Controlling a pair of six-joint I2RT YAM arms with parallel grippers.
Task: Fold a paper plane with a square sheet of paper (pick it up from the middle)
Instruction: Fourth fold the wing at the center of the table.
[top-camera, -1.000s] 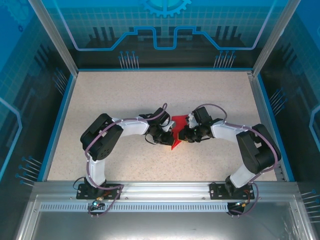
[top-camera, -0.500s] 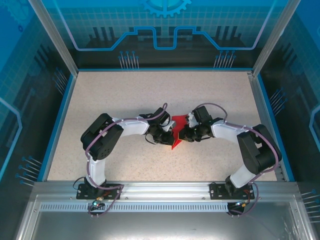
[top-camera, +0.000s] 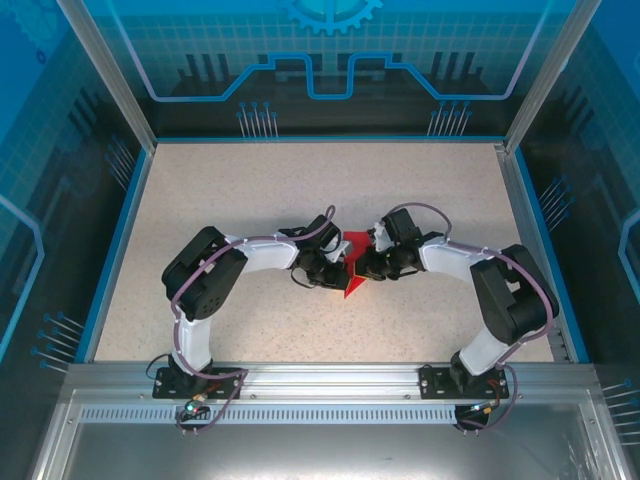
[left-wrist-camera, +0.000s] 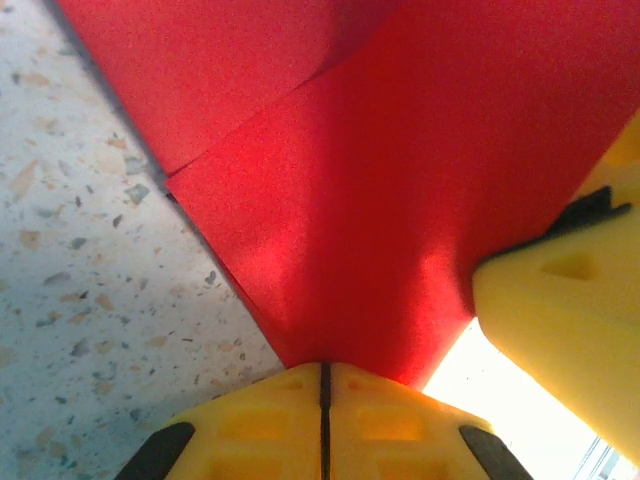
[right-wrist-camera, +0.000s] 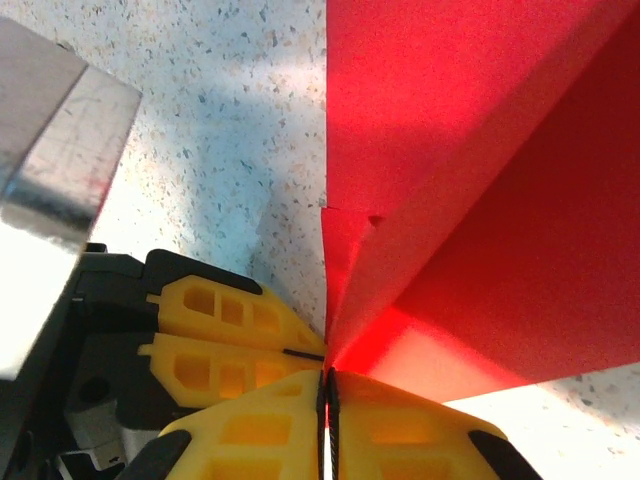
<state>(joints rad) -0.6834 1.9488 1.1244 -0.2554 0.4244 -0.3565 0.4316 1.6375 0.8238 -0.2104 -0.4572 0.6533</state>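
From above, the two arms meet over the middle of the speckled beige tabletop (top-camera: 250, 190). The thin bright red paper sheet (top-camera: 350, 272), folded to a point, lies between them. The left end effector (top-camera: 335, 270) and the right end effector (top-camera: 363, 267) press in on it from either side.

In the left wrist view, the left end effector (left-wrist-camera: 322, 378) has its yellow fingers (left-wrist-camera: 260, 420) drawn together on the red paper sheet's near edge, and creased red layers fan upward. A yellow finger of the right end effector (left-wrist-camera: 560, 320) touches the paper at right.

In the right wrist view, the right end effector (right-wrist-camera: 325, 385) is pinched tight on the folded corner of the red paper sheet (right-wrist-camera: 480, 200). The left end effector's yellow fingers (right-wrist-camera: 230, 330) sit just beside it.
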